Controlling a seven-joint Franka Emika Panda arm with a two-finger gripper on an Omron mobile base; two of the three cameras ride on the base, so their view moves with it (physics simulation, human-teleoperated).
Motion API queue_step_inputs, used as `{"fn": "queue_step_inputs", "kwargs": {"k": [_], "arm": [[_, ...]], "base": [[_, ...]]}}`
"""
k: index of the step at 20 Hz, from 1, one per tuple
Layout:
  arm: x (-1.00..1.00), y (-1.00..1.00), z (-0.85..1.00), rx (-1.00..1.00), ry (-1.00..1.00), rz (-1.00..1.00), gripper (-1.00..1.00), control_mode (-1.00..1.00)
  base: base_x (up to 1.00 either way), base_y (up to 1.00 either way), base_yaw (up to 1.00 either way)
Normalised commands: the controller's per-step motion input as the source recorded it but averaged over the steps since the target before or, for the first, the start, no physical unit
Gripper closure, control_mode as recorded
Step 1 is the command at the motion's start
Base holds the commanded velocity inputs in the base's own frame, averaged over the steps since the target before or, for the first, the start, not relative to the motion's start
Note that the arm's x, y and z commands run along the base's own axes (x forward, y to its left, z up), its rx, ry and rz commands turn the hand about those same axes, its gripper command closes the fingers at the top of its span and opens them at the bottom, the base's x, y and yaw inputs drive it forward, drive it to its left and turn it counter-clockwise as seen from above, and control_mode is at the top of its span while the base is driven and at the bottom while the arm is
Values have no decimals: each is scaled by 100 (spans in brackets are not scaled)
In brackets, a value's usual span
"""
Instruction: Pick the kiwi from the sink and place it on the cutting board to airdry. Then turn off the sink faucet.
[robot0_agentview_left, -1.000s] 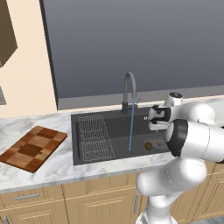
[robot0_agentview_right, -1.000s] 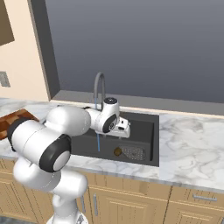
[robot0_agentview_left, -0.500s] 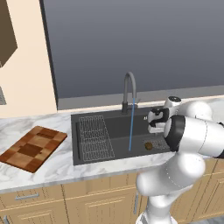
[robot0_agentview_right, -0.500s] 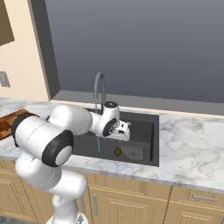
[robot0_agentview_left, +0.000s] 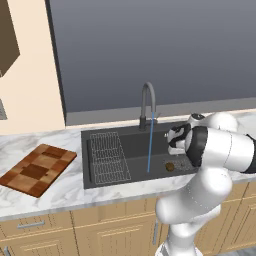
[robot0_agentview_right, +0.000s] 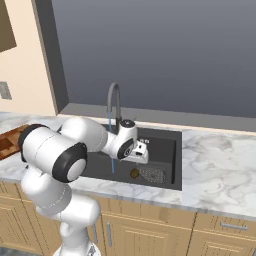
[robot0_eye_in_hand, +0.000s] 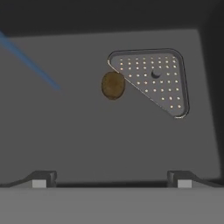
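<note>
With the end effector (robot0_eye_in_hand: 112, 177) spread above the sink (robot0_agentview_left: 130, 145), lower it onto the kiwi (robot0_eye_in_hand: 113, 85) touching the drain grate (robot0_eye_in_hand: 154, 78), then close.

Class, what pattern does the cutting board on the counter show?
The cutting board shows light and dark brown checkered blocks, best seen in the left base view.

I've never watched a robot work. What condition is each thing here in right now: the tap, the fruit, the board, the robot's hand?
sink faucet: on, a thin blue stream running into the basin.
kiwi: lying on the sink floor, against the drain grate's edge, not held.
sink: wire rack sits in its left part.
cutting board: flat on the counter left of the sink, nothing on it.
gripper: open, above the kiwi, holding nothing.
</note>
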Motion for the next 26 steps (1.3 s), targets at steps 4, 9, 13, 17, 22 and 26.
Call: {"fn": "queue_step_inputs", "kwargs": {"k": [4,9,13,17,22,26], "arm": [[10,0,-18,0,0,0,-100,-100],[13,0,-19,0,0,0,-100,-100],[16,0,-16,0,0,0,-100,-100],[8,0,-12,0,0,0,-100,-100],[9,0,-12,0,0,0,-100,-100],[9,0,-14,0,-1,0,-100,-100]], "base": [[0,0,0],[0,0,0],[0,0,0],[0,0,0],[0,0,0],[0,0,0]]}}
